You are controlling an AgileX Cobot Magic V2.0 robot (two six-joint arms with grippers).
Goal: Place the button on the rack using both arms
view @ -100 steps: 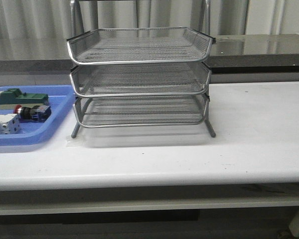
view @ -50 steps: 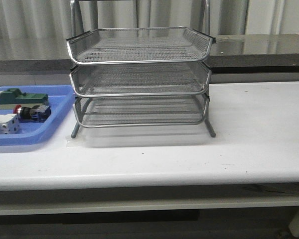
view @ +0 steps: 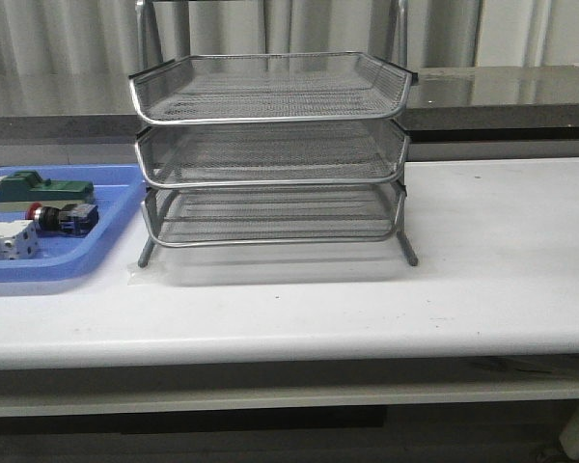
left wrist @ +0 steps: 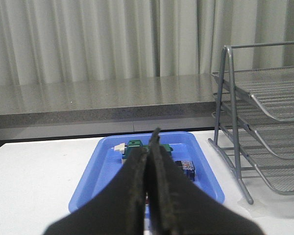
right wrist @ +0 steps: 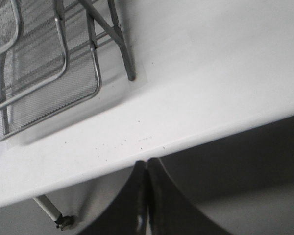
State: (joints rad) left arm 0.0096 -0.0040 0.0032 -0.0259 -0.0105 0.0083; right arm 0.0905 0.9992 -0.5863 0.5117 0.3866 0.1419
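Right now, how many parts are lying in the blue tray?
3 in the blue tray: the green-topped block at the back, the button in the middle, and the white block nearest the front. The image's left edge could hide more.

Shiny chrome wire-mesh rack (view: 270, 145), glossy blue plastic tray (view: 116, 207) (smooth-looking), matt white table (view: 482, 280)

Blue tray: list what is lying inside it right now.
The blue tray holds a green-topped block at the back, the button with its red cap in the middle, and a white block nearest the front. The front view's left edge cuts the tray off.
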